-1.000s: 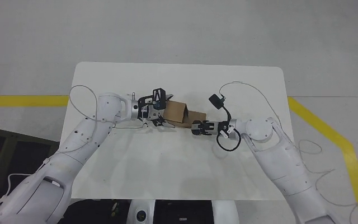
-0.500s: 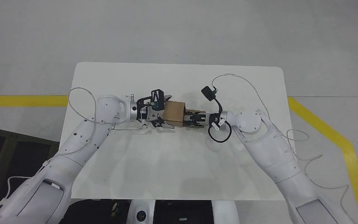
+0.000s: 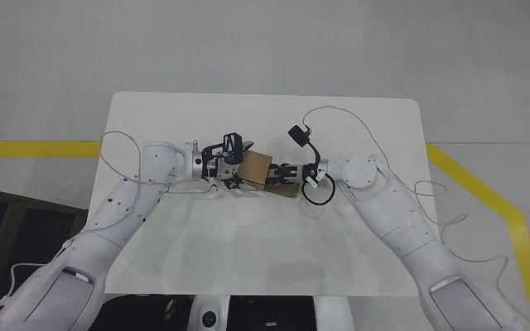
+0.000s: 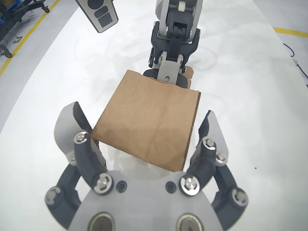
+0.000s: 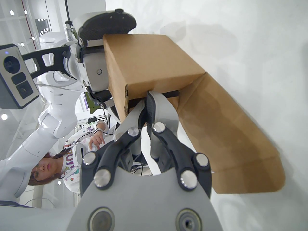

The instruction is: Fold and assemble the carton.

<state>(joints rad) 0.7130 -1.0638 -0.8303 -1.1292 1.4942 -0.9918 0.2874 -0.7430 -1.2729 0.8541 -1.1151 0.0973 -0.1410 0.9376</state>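
The carton is held up above the table, its near end between the fingers of the left gripper; these are spread wide, one touching a corner and the other just beside the edge, clamping nothing. At the far end, the right gripper has its fingers drawn almost together; the tips are nosed into the carton's open mouth, with card caught between them. A long flap lies loose beside that gripper. We judge the main risk to be sliding; a push from the right tips could skate the carton through the left fingers. The top panel's ragged edge could also tear or buckle, or the flap could crease the wrong way.
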